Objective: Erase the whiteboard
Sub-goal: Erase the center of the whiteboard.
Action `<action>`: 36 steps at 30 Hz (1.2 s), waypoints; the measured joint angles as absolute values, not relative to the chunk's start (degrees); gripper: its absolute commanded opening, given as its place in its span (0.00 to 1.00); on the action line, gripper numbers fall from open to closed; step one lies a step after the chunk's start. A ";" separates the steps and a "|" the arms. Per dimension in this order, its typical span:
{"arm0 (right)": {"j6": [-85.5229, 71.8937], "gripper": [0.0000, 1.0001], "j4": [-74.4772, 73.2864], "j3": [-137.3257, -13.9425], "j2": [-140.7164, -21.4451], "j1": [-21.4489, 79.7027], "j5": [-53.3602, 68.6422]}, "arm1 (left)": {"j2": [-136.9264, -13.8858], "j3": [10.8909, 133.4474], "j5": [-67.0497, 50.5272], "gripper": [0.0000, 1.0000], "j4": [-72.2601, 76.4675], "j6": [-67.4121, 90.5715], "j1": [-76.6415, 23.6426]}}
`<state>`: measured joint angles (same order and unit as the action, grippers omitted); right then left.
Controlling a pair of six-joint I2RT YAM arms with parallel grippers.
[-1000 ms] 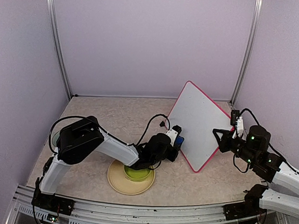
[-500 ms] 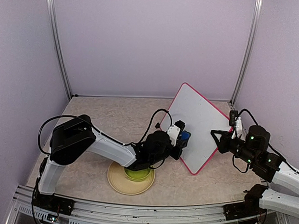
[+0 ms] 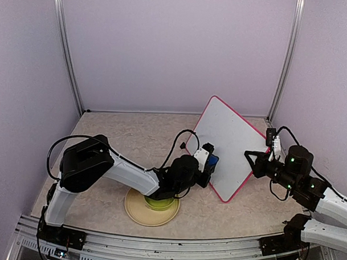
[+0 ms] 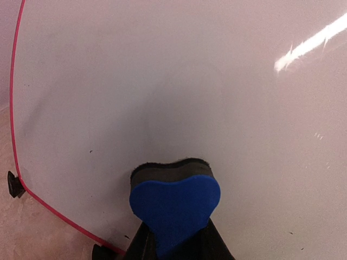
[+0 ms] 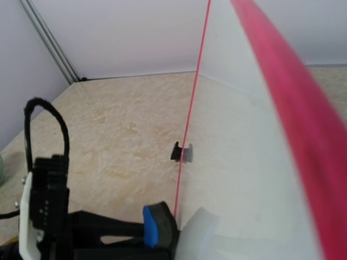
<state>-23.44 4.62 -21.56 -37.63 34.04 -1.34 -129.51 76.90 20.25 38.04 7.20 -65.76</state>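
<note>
The whiteboard, white with a pink-red frame, stands tilted on the table at right of centre, and its face shows no writing. My left gripper is shut on a blue heart-shaped eraser whose dark felt presses against the board's lower left face. Two black feet show on the board's bottom edge. My right gripper grips the board's right corner. In the right wrist view the pink frame runs close past the camera, and the eraser and one foot show there.
A beige plate holding a green bowl sits under the left arm's forearm near the front edge. Metal posts and purple walls enclose the table on three sides.
The board has swung slightly left since a second ago. The left gripper pushed the eraser up and right along the board, then came back down a little. The right gripper has kept its hold.
</note>
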 measured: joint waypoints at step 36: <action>-23.11 0.00 4.82 -21.56 -37.63 33.93 -1.10 | -129.93 72.73 19.22 0.00 39.92 8.47 -72.27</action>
